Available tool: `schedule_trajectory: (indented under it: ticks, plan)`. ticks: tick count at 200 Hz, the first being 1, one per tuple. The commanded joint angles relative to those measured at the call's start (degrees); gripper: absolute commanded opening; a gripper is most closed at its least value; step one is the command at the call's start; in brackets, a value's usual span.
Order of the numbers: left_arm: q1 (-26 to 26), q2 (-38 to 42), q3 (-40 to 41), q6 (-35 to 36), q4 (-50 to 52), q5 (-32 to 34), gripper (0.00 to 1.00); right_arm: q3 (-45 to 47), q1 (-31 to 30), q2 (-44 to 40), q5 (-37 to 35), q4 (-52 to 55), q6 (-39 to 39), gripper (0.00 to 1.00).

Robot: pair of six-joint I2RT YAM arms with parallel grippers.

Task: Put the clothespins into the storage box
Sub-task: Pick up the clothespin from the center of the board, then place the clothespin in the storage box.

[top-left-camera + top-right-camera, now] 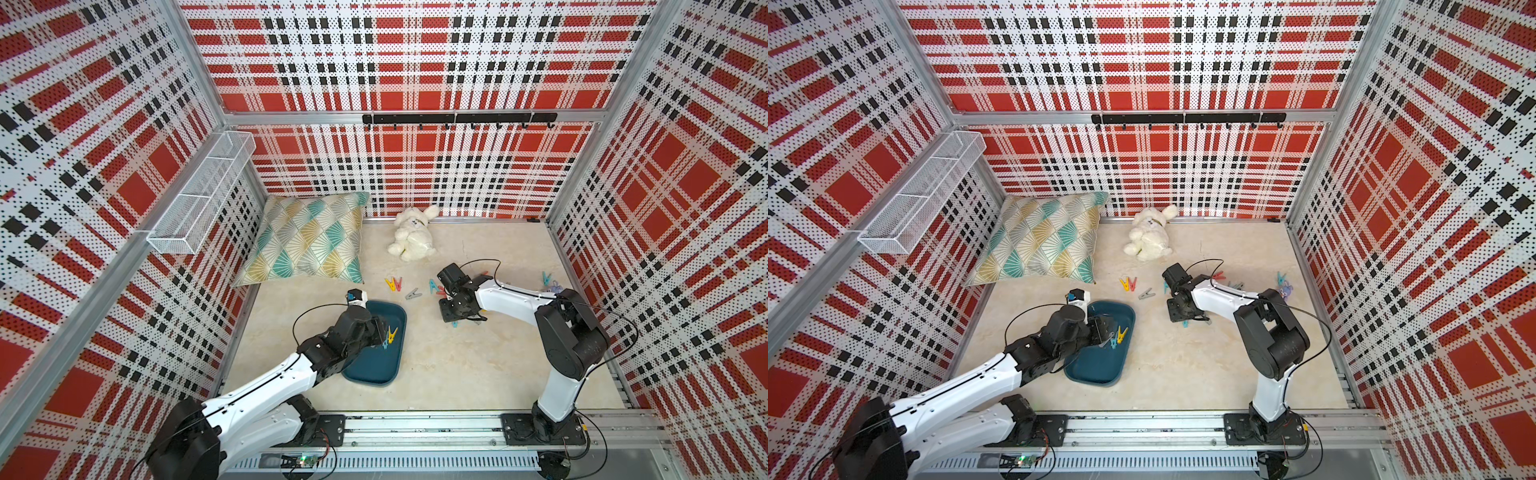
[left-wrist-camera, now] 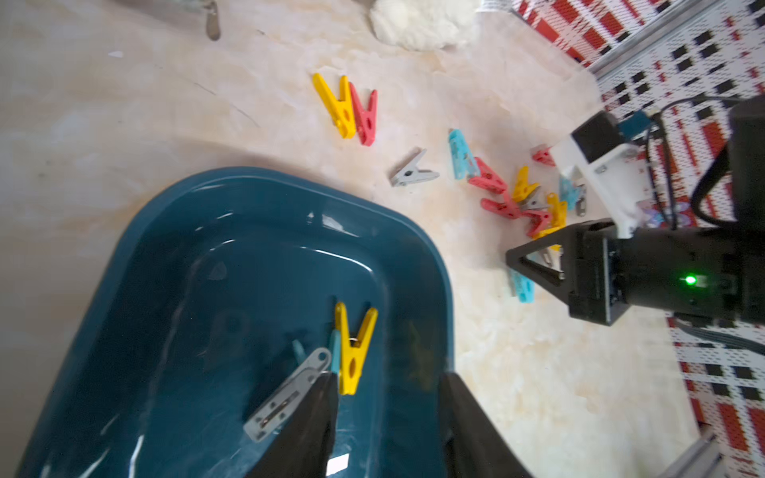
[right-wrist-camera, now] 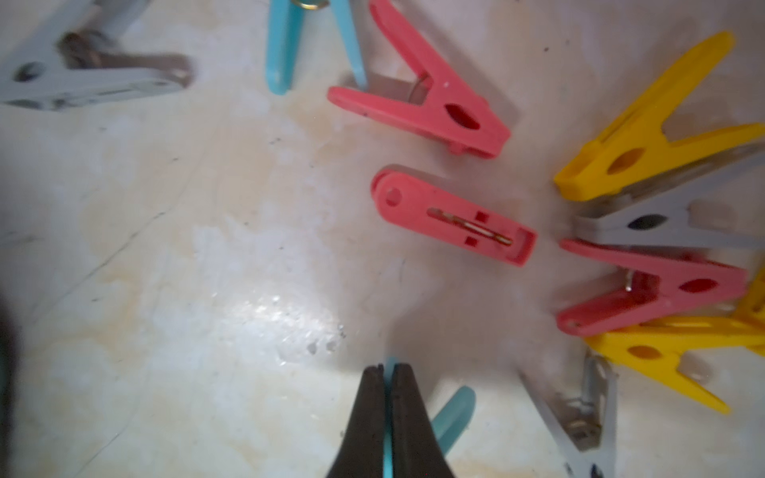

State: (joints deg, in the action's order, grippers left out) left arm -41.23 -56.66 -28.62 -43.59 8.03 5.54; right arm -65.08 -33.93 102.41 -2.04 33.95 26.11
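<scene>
On the pale marbled counter (image 1: 457,374), loose clothespins (image 2: 503,194) lie near the blue box (image 2: 186,289), which holds three. Right jaws pinch a blue peg (image 3: 455,409) by one leg. Left jaws stand part open and empty over the box. Pegs look light, stiff and slick, so grip across a flat leg.

No legible text, labels, brand marks or numbers in any view; clothespins, walls and arm housings bear nothing readable.

Beige marbled tabletop (image 1: 457,365) carries patterned cushion (image 1: 307,237), white plush bunny (image 1: 411,239), teal storage box (image 1: 376,370), scattered clothespins (image 1: 393,284)
</scene>
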Motion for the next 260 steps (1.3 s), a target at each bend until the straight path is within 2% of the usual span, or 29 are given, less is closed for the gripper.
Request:
schedule_trajectory:
  ticks: [1, 54, 112, 148, 260]
  plan:
    - [-0.17, 0.02, -0.14, 0.13, -7.32, -4.5, 0.46, -2.29, 0.45, -3.35, 7.19, -1.72, 2.12, 0.0]
    - [-0.38, -4.39, 0.81, -1.29, -15.84, -9.85, 0.46, -4.4, 0.45, -6.92, 17.66, -4.11, 5.18, 0.0]
    - [-1.6, -7.42, 0.77, -1.76, -21.15, -12.46, 0.47, -4.8, 0.19, -7.03, 30.06, -10.14, 13.07, 0.0]
    - [-2.57, -9.06, 0.5, -1.98, -22.24, -12.57, 0.46, -4.91, -0.76, -6.7, 32.26, -12.61, 15.67, 0.0]
    - [-2.84, -11.98, -0.22, -3.16, -24.14, -11.39, 0.46, -6.82, -5.39, -5.88, 32.02, -13.99, 18.04, 0.0]
